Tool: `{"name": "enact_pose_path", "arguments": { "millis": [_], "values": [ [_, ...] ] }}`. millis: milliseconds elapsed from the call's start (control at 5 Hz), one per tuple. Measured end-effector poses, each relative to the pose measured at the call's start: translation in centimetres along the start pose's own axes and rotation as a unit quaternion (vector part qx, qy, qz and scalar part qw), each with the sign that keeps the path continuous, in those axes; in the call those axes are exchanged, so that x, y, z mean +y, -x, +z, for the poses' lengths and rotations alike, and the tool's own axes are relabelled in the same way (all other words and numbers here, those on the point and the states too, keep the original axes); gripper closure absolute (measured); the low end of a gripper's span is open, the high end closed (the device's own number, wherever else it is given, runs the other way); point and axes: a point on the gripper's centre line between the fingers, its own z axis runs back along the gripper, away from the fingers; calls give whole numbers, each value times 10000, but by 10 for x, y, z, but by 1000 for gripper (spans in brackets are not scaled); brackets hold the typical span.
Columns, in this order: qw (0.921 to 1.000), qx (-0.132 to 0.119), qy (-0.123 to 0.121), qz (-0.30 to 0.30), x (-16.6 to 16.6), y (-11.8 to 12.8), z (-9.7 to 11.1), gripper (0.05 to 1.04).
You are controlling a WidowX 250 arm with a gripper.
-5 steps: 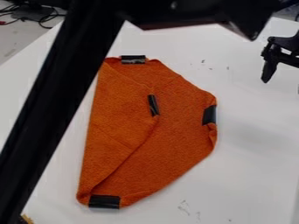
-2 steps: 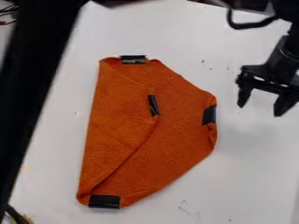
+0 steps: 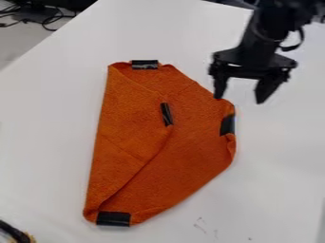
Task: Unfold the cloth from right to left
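White tabletop (image 3: 47, 118) runs across most of our view, its far-left edge cutting a slant towards the top. Past that edge we see a strip of grey floor (image 3: 22, 52), where black cables (image 3: 45, 16) lie in loose loops near a dark shape we cannot make out. Small dark scuffs (image 3: 200, 224) mark the tabletop near the bottom of the view, to the right of the cloth's lower end. At the lower-left corner, well apart from the cloth, we see part of a dark object (image 3: 13, 231) with a yellowish end; we cannot tell what it is.

Our orange cloth (image 3: 177, 156) lies folded in the middle of the tabletop, slightly towards the left. Its left edge is long and nearly straight, and a flap lies over the rest, its tip near the middle. We see four black patches on it: one at the top, one by the flap's tip, one on the right edge and one at the bottom. Beside the right patch the edge curls into a small fold.

Over the cloth's upper-right edge hangs our black gripper (image 3: 240, 98), its two fingers spread apart. One fingertip overlaps that edge in view; we cannot tell whether they touch.
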Motion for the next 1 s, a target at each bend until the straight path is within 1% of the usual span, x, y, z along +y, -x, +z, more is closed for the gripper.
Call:
{"name": "enact_pose_path", "arguments": {
  "millis": [200,400,800,1000],
  "values": [
    [9995,167,-40,255,28,-10,-15,82],
    [9991,264,-68,331,45,-16,-22,82],
    [9981,383,-55,486,65,-24,-37,82],
    [9976,404,-82,553,79,-27,-44,82]
  ]
}}
